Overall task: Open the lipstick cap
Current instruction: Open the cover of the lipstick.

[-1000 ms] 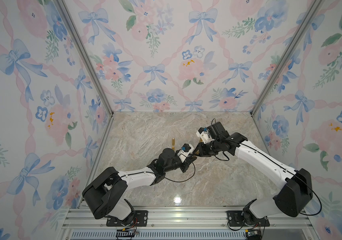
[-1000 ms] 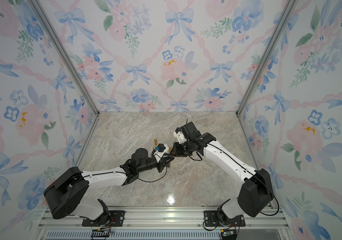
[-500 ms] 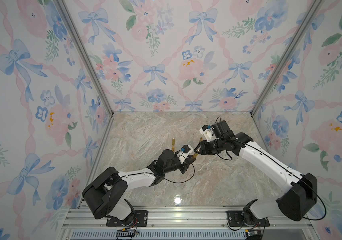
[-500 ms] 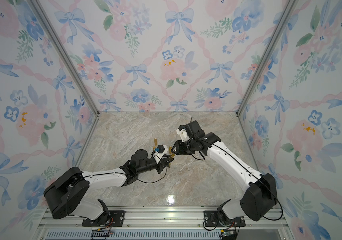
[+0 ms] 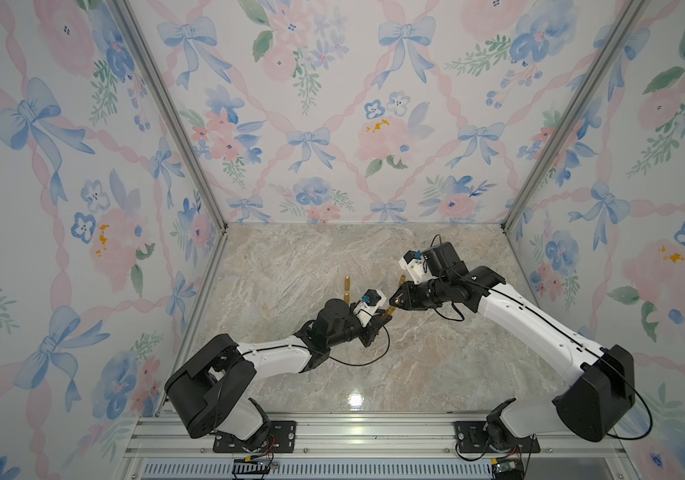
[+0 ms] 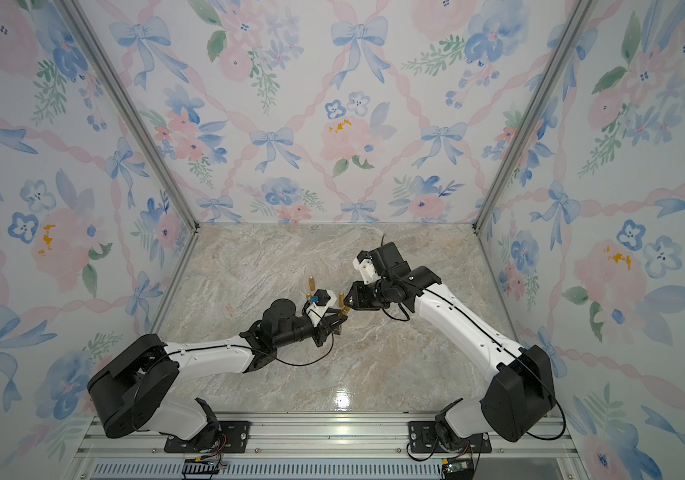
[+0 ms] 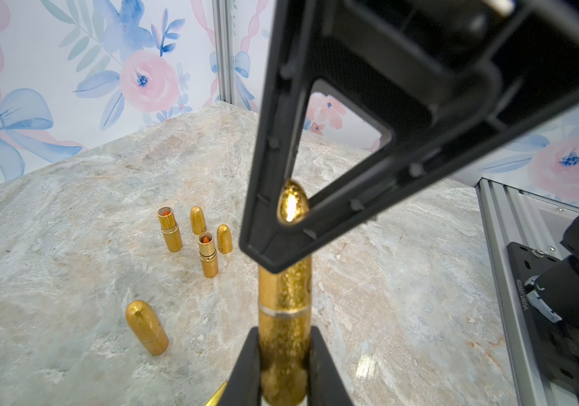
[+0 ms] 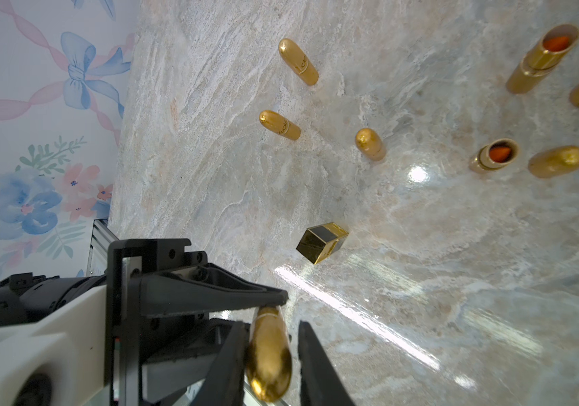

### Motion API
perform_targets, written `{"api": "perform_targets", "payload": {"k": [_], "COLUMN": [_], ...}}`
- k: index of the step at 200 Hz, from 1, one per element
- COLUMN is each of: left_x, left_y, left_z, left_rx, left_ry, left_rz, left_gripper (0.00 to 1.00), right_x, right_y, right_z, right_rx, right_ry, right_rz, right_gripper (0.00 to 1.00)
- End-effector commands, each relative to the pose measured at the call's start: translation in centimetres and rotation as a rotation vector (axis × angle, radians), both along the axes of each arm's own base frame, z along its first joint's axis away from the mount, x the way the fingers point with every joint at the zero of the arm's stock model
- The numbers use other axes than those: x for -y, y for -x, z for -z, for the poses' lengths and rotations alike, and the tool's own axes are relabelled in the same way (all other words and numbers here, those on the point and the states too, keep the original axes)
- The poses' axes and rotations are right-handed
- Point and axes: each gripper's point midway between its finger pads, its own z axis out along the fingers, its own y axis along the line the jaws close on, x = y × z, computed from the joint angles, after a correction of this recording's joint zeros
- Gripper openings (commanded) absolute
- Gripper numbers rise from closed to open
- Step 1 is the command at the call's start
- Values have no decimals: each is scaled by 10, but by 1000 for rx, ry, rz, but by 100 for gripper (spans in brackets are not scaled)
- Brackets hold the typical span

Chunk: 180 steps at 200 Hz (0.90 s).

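One lipstick [image 7: 284,291] in left tool [image 7: 282,337] (capped)

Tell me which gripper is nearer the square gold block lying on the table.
Left. The left gripper, holding the lipstick by its base, hangs close over the square gold block; the right gripper sits farther off, at the cap end.

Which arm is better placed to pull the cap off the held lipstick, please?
The right: the right gripper straddles the cap, while the left gripper is shut on the lipstick base, steadying it.
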Motion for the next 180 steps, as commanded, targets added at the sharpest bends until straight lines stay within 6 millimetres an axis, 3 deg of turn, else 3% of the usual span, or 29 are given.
{"api": "perform_targets", "payload": {"k": [1, 88, 180], "left_x": [2, -4, -17], "left_y": [-2, -3, 9], "left_z": [-15, -5, 32], "left_rx": [26, 7, -64], "left_ry": [34, 13, -69], "left_rz": [-12, -36, -39], "left_gripper": [0, 0, 0], "right_x": [-4, 8, 32], "right_y": [2, -1, -5], "right_z": [8, -9, -37], "right_rx": [-23, 35, 82], "right_ry": [-2, 13, -3], "right_rz": [-10, 8, 65], "right_gripper": [25, 21, 20]}}
